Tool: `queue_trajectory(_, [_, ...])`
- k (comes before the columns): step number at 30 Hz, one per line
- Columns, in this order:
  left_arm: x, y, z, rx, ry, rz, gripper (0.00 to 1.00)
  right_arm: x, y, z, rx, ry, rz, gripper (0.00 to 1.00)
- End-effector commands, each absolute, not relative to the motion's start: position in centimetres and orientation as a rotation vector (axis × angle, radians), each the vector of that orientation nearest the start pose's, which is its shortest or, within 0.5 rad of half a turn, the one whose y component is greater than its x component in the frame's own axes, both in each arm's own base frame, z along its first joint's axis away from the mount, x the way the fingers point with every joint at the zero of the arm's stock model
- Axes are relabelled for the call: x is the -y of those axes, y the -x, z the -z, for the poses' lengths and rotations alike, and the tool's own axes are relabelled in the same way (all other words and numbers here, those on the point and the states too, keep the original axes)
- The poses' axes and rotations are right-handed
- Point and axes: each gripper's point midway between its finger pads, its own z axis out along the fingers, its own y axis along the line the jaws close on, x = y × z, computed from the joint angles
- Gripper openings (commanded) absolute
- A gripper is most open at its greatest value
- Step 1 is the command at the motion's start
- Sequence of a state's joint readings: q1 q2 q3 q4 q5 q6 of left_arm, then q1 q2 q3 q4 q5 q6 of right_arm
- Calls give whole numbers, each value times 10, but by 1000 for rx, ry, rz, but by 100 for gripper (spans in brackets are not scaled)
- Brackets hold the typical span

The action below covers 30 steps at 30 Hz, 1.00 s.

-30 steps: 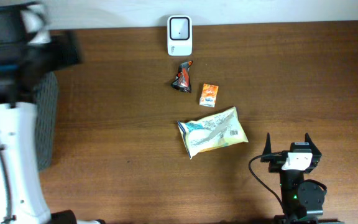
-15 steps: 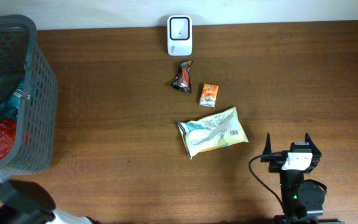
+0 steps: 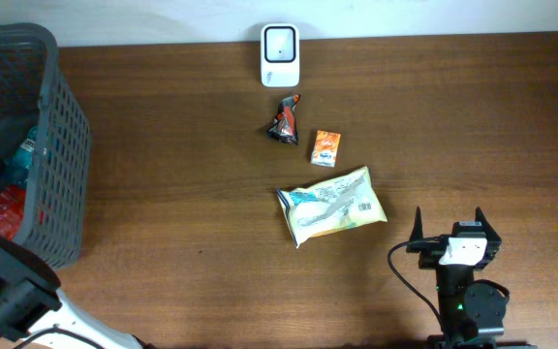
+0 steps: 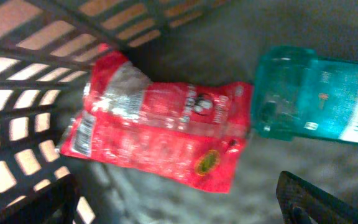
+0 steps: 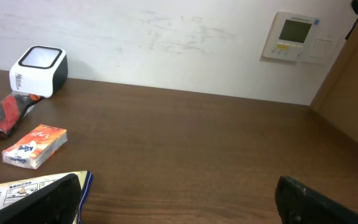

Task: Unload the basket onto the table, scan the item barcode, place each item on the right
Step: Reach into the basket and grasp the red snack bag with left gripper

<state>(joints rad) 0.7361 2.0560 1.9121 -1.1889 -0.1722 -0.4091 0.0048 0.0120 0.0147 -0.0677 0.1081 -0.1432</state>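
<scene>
Dark-brown wood makes up the desk point(image 3: 182, 194). A white box-shaped barcode scanner point(image 3: 280, 55) stands at the middle of its far edge, window up. The print on its side is too small to read from the right wrist.

Just nearer lies a crumpled black-and-red wrapper point(image 3: 283, 119), and beside that a small orange carton point(image 3: 325, 147) with blue lettering that cannot be made out. Near the desk's centre rests a flat yellow, white and blue snack bag point(image 3: 330, 205). A white sticker with a barcode faces up near its right end.

A dark-grey plastic mesh basket point(image 3: 66, 165) sits at the left edge. The left pincer point(image 4: 176, 186) hangs inside it with its 2 fingers wide apart and nothing between them. It is over a red crinkled foil packet point(image 4: 160, 140) with a white label at one end. Touching that packet is a teal translucent pack point(image 4: 309, 96), also white-labelled. Both prints are blurred.

The right pincer point(image 3: 450, 225) is at the near edge, right of the snack bag, spread and empty. Beyond it, a white wall panel point(image 5: 294, 37) shows a small screen.
</scene>
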Motion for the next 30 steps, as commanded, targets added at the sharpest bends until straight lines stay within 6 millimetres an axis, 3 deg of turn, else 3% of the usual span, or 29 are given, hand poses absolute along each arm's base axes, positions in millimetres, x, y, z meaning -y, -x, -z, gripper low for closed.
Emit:
queue_trajectory(1, [-336,-295,-120,-2471,1661,-471,95,17,-245,-158,-1645,44,200,98])
queue_trajectory(9, [-331,-286,-80,-2563,1694,-496,93,17,-245,-158,-1645,44,200,98])
queue_trajectory(18, [-331,-286,-66,-2630,1632,-495,85,17,-245,-158,-1645,44,200,98])
queue_trajectory(23, [-325,-280,-27,-2693,1650,-487,87,17,-245,-158,-1645,44,200,98])
queue_trajectory(25, [-327,-281,-22,-2704,1626,-486,85,17,-245,-158,-1645,44,200,98])
queue_trajectory(26, [-327,-282,-21,-2700,1624,-486,80,17,-245,-158,-1645,44,200,98])
queue_trajectory(27, [-327,-284,-21,-2696,1623,-476,63,17,-245,-158,-1645,44,200,98])
queue_trajectory(28, [-326,-285,-20,-2696,1623,-459,33,17,-245,-158,-1645,44,200,98])
queue_trajectory(30, [-325,-286,-20,-2697,1623,-441,13,17,-245,-158,-1645,44,200,98])
